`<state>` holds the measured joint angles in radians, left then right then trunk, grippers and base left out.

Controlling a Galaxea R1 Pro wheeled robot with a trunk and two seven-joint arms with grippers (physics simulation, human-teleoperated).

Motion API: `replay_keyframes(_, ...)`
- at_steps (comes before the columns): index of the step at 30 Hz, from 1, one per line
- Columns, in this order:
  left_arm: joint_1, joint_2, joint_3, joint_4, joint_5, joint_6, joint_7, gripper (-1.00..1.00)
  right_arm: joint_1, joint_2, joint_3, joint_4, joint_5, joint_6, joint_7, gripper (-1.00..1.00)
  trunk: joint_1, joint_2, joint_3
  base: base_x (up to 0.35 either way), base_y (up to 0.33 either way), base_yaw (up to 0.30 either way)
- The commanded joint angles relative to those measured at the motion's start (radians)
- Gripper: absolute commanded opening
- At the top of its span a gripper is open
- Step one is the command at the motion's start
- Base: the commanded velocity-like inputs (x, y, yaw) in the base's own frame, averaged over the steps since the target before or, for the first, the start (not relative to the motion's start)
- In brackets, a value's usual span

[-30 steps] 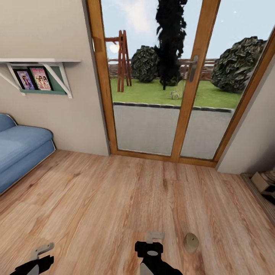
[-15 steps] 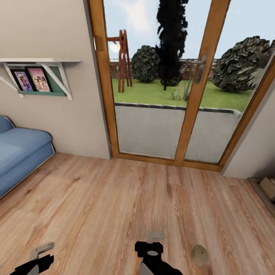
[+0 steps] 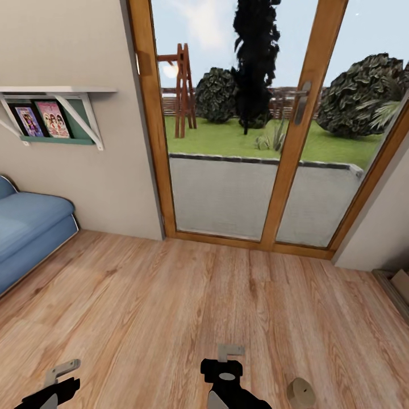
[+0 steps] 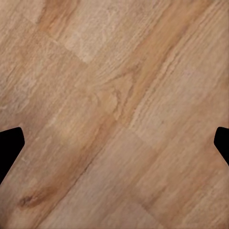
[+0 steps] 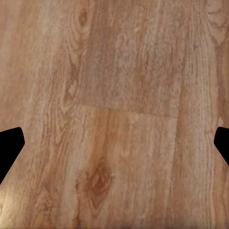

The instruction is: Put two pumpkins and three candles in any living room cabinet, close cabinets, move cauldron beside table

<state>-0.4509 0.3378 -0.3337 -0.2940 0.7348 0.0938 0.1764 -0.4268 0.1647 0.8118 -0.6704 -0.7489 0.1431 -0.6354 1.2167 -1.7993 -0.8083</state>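
Beside the right gripper (image 3: 230, 352), low in the head view: one small pale beige puck-like candle (image 3: 300, 392), lying on the light brown wood-plank floor (image 3: 170, 295), tipped so that its flat wick end faces up and toward the camera.

Item 1. Right gripper, black body with pale fingers, hanging over bare planks. Wrist view shows two dark fingertips at opposite edges with floor between: spread wide, holding nothing.

Item 2. Left gripper (image 3: 63, 370), same pattern, well apart from the candle on the far side of the right gripper. Its wrist view likewise shows tips set wide with nothing between them.

Item 3. Candle. Lies to the robot's right of the right gripper and slightly nearer the base; the right arm is plainly the nearer. Its short axis leans rather than standing upright. Judged: a reach rightward and down would serve. Nothing stands between.

Item 4. Wood-framed glazed patio door (image 3: 255, 142), well beyond the candle, straight ahead.

Item 5. Blue upholstered sofa (image 3: 28, 227), far off to the left of the candle.

Item 6. White wall shelf (image 3: 54, 90) with picture books, above the sofa.
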Motion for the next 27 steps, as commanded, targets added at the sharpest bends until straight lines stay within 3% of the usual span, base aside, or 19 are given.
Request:
replay_keyframes(1,0.0,0.001,-0.008,-0.003,0.008,0.004,0.008,1.0,-0.001,-0.001,0.004,-0.001,-0.003,0.006,-0.007,1.0,0.0,0.0,-0.001,0.002,-0.001,0.0)
replay_keyframes(11,0.0,0.002,-0.007,-0.003,0.008,0.004,0.007,1.0,-0.001,0.0,0.002,-0.001,-0.008,0.006,-0.007,1.0,0.0,0.0,-0.001,0.055,-0.093,0.0)
replay_keyframes(21,0.0,0.003,-0.008,-0.003,0.008,0.004,0.007,1.0,-0.001,0.001,0.001,0.0,-0.009,0.006,-0.007,1.0,0.0,0.0,-0.001,0.112,0.139,0.0)
replay_keyframes(27,0.0,0.0,-0.008,-0.004,0.006,0.003,0.008,1.0,-0.001,0.001,0.001,0.0,-0.012,0.005,-0.007,1.0,0.0,0.0,-0.001,0.121,-0.044,0.0)
